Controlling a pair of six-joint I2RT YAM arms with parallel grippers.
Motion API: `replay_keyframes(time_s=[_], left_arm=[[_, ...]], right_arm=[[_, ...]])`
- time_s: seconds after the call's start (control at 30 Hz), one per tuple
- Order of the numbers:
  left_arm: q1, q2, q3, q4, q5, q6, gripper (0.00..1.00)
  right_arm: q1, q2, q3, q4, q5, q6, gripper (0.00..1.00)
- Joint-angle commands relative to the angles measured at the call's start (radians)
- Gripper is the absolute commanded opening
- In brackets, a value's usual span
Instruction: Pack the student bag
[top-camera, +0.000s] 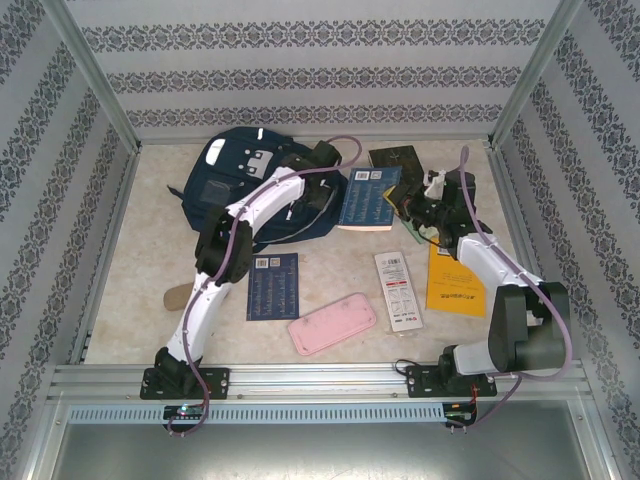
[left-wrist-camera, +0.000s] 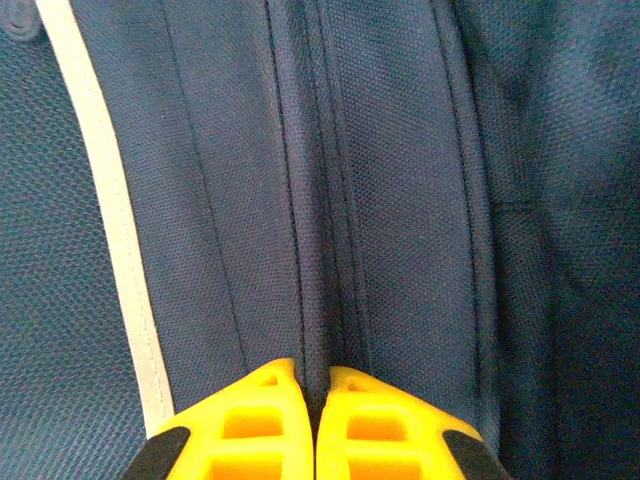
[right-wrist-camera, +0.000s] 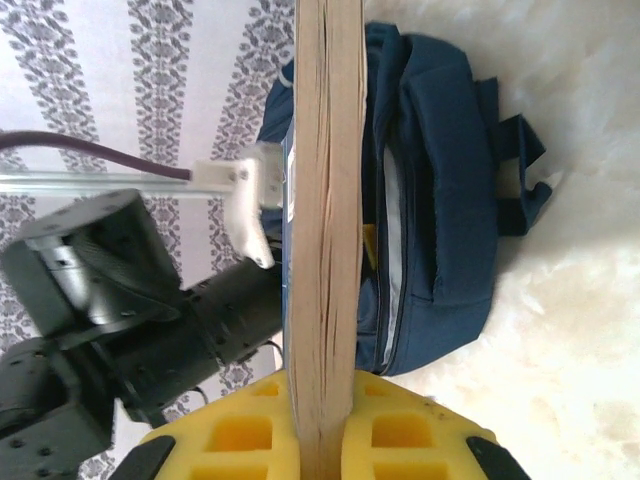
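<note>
Student bag, large navy blue fabric backpack (top-camera: 235, 175), lies upper left; left pincer (left-wrist-camera: 316, 390) together at its seam; right pincer (right-wrist-camera: 322, 400) clamps a thick blue paperback book (right-wrist-camera: 322, 200); best lift the opening wide, then slide it in edgewise.

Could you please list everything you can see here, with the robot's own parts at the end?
backpack: one, navy blue with white stripes, far left of the table
blue book: one, blue cover, beside the backpack, gripped on its right side
dark book or box: one, blackish, far middle
booklet: one, dark blue, flat, left of centre
pencil case: one, pink, near edge
slim box: one, white with red print, right of the pencil case
yellow book: one, yellow, near right
tan item: one, left side, partly hidden
left gripper: yellow fingers, shut, against backpack fabric
right gripper: yellow fingers, shut on the blue book
</note>
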Motion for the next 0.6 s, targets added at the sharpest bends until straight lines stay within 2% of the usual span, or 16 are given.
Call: replay_keyframes(time_s=[0.0, 0.33, 0.57], left_arm=[[0.007, -0.146, -0.004, -0.034, 0.012, -0.018, 0.0], [0.086, -0.323, -0.027, 0.009, 0.116, -0.032, 0.0], [0.175, -0.382, -0.01, 0.028, 0.25, -0.078, 0.0]], right_arm=[[0.041, 0.009, 0.041, 0.046, 0.03, -0.017, 0.0], [0.155, 0.136, 0.141, 0.094, 0.086, -0.025, 0.0], [0.254, 0.272, 0.244, 0.153, 0.215, -0.008, 0.0]])
